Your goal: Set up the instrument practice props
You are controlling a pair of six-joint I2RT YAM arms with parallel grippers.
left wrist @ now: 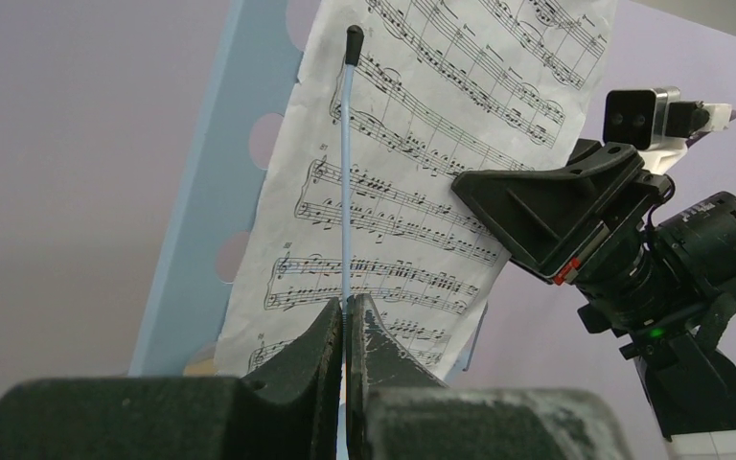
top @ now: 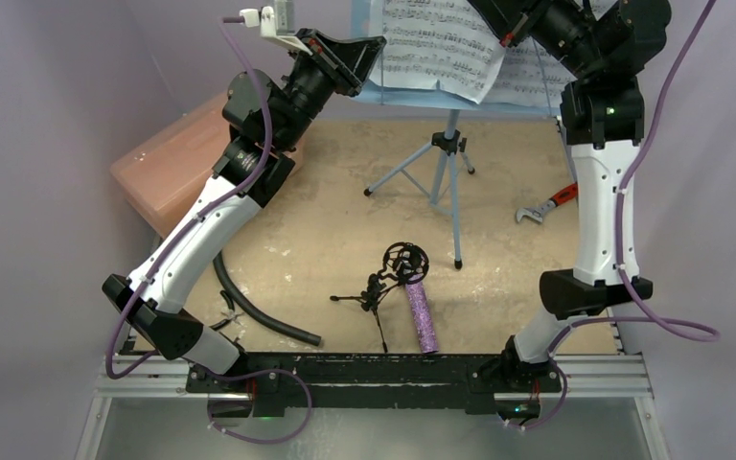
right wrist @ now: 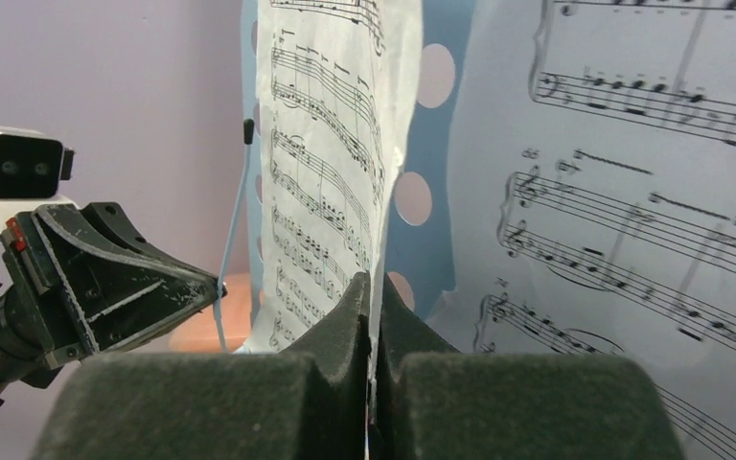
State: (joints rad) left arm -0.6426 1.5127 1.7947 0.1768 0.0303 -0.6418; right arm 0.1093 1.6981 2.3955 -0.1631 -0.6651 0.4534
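Note:
The light blue perforated music stand (top: 448,163) stands on its tripod at the back centre. White sheet-music pages (top: 438,43) rest on its desk. My left gripper (top: 376,45) is at the desk's left edge, shut on the stand's thin blue page-holder wire (left wrist: 345,172), which lies across the page (left wrist: 422,144). My right gripper (top: 504,36) is shut on the edge of a page (right wrist: 331,144) that stands away from the stand's panel (right wrist: 441,144). The glittery purple microphone (top: 422,314) lies on the table beside the small black mic stand (top: 395,273).
A pink translucent box (top: 168,168) sits at the back left under the left arm. A black curved hose (top: 259,311) lies at the front left. A red-handled wrench (top: 546,206) lies to the right, near the right arm.

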